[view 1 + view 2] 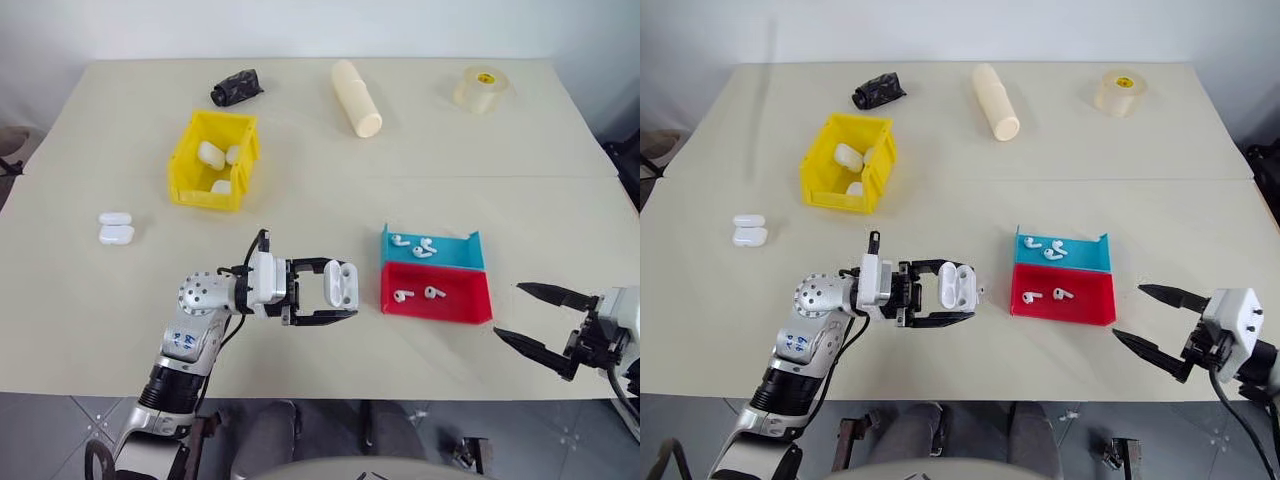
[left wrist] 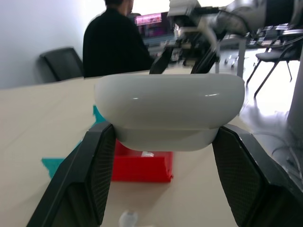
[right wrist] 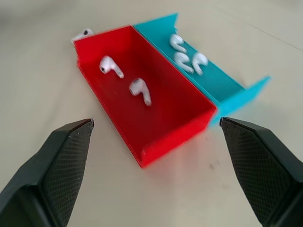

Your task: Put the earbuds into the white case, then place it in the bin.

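My left gripper [image 1: 338, 291] is shut on a white case [image 1: 339, 283], held over the table's front middle with its lid flipped open and its wells facing up. Two earbuds [image 1: 403, 296] lie in the red tray [image 1: 445, 310]. Three more earbuds [image 3: 184, 56] lie in the teal tray [image 1: 458, 254] behind it. One loose earbud [image 3: 81, 34] lies on the table just outside the red tray. My right gripper [image 1: 532, 314] is open and empty, to the right of the red tray near the front edge. The yellow bin [image 1: 208, 197] stands at the back left with three cases inside.
One more white case lies open on the table left of the bin. Along the far edge are a black object [image 1: 236, 87], a cream cylinder [image 1: 357, 97] and a tape roll [image 1: 481, 89]. A person [image 2: 116, 40] sits beyond the table.
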### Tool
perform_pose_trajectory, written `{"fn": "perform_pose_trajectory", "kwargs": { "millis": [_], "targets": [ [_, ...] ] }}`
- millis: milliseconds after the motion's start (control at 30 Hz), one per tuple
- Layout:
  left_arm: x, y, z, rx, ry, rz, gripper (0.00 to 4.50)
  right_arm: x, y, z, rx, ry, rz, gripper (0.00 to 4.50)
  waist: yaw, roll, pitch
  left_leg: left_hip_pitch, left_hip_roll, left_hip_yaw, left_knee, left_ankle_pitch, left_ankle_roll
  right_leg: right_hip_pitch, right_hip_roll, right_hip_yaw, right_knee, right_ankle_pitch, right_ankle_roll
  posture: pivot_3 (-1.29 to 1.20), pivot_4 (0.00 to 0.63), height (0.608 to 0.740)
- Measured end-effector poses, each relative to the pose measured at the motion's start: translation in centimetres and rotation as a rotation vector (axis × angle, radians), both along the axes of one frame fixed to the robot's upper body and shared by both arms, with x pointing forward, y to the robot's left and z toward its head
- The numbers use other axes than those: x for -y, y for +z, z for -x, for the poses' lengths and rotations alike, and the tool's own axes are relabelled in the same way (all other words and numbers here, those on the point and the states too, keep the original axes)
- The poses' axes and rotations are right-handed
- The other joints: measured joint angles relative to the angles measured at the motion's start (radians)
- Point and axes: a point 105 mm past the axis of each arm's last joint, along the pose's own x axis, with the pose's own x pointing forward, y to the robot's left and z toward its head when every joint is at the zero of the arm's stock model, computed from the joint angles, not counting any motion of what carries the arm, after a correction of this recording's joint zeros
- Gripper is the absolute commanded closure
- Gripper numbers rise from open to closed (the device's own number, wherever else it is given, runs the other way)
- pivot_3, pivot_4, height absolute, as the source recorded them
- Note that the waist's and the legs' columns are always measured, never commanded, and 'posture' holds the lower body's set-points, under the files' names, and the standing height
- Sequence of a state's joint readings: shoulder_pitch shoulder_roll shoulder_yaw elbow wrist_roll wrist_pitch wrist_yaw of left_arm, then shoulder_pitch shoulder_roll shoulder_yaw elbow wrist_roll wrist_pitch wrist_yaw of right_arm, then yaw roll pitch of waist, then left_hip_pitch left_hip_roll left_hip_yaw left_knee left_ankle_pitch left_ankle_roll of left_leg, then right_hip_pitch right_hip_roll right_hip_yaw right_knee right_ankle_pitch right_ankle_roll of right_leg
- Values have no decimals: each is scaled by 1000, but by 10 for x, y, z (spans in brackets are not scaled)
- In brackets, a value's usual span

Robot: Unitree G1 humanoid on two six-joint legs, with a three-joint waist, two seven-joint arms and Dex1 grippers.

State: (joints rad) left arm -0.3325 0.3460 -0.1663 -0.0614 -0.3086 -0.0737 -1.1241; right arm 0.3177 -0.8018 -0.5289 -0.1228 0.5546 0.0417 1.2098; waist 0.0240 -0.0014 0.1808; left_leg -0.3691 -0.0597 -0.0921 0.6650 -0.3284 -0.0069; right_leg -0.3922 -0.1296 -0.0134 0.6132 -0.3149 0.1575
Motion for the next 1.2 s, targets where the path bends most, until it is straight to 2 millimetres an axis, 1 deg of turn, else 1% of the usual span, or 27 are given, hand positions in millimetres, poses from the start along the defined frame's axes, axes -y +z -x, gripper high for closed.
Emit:
{"fn": "perform_pose_trajectory", "kwargs": {
  "millis": [67,133,200,333,433,700,867,1033,1200],
  "targets": [
    [-1,-6,-4,-15,32,-64,1743,0,-3,3,-20,-4,6,27,1,0,0,0,1,0,0,0,0,0,0,0,0,0,0,0,150,740],
    [-3,-9,-11,-39,72,-109,1743,-5,0,1,-38,-3,20,27,0,1,0,0,1,0,0,0,0,0,-1,1,1,0,0,0,150,740],
    [-2,-7,-14,-45,88,-135,1743,-12,9,-4,-54,8,58,27,1,1,0,0,1,0,1,0,0,-1,-1,1,1,0,0,0,150,740],
    [6,0,-14,-32,78,-152,1743,-25,25,-15,-93,7,106,27,4,0,0,-1,1,-1,1,0,0,-1,-1,0,0,0,0,0,150,740],
    [8,1,-15,-30,74,-169,1743,-40,33,-23,-144,23,141,27,4,0,0,-1,1,-1,1,0,0,-1,-1,0,0,0,0,0,150,740],
    [11,-2,-13,-31,58,-195,1743,-73,31,-34,-323,34,292,27,4,0,0,-3,1,-2,0,0,0,-1,-2,-1,-2,0,0,0,150,740],
    [15,-2,-11,-23,44,-199,1743,-95,31,-46,-323,66,381,27,2,0,0,-4,1,-2,0,0,0,-2,-2,-2,-2,0,0,0,150,740],
    [17,-2,-10,-19,45,-199,1743,-106,20,-53,-331,100,494,27,3,0,0,-6,0,-3,0,0,0,-4,-2,-2,-2,0,0,0,150,740],
    [19,-1,-9,-14,40,-196,1743,-105,11,-59,-329,102,576,27,2,0,0,-6,0,-3,0,0,0,-4,-2,-2,-2,0,0,0,150,740]
  ]
}}
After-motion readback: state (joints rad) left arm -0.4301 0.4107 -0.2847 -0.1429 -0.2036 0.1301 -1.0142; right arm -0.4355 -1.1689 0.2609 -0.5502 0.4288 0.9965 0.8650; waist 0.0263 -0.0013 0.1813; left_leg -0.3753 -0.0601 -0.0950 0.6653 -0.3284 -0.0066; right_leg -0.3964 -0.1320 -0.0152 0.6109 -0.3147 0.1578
